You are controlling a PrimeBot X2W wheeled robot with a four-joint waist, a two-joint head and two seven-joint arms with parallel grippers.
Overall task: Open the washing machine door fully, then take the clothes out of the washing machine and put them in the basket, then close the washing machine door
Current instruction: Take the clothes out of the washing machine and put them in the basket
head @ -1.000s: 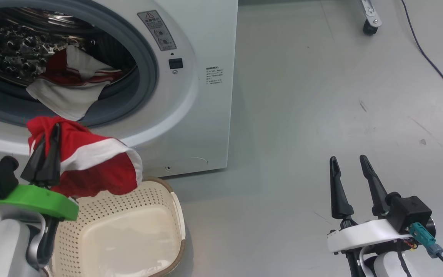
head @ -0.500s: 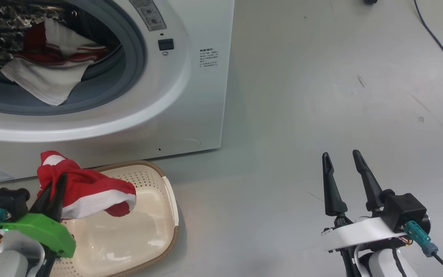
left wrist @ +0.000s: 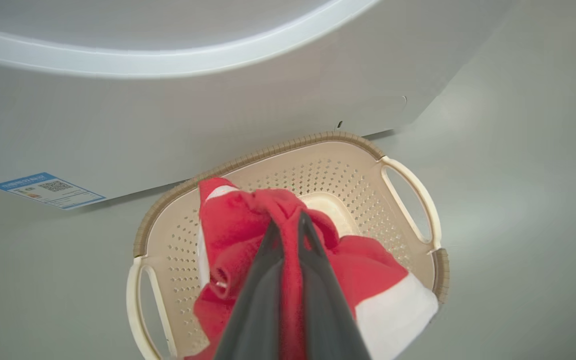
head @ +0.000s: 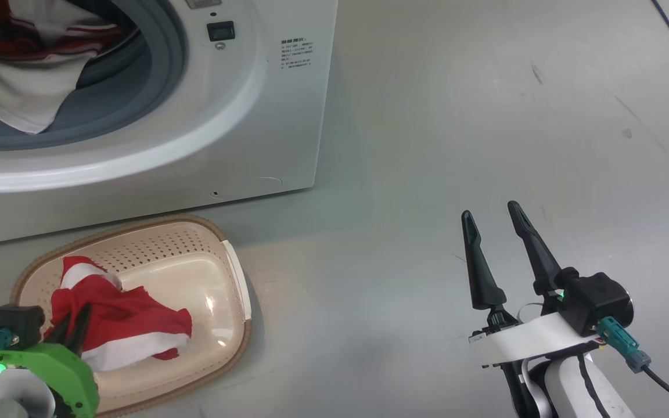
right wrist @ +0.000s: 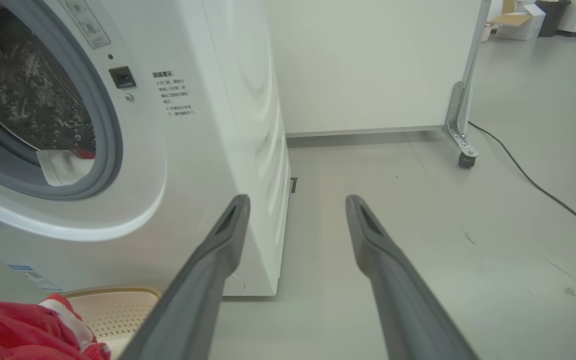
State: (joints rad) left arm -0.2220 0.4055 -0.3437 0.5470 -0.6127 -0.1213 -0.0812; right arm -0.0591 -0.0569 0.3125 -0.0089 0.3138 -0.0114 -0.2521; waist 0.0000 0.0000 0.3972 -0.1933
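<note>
Down since a sec ago, left gripper (head: 70,325), jaws clamped on red garment (head: 125,328), now holds it inside basket (head: 195,227) toward its left edge, right gripper (head: 489,210) spread & empty; risk: cloth could snag jaws on release & lift back out, w/ more clothes (head: 15,98) in washing machine (head: 288,128).

Grey floor (head: 427,145) under basket (head: 137,224), washing machine (head: 288,116)
</note>
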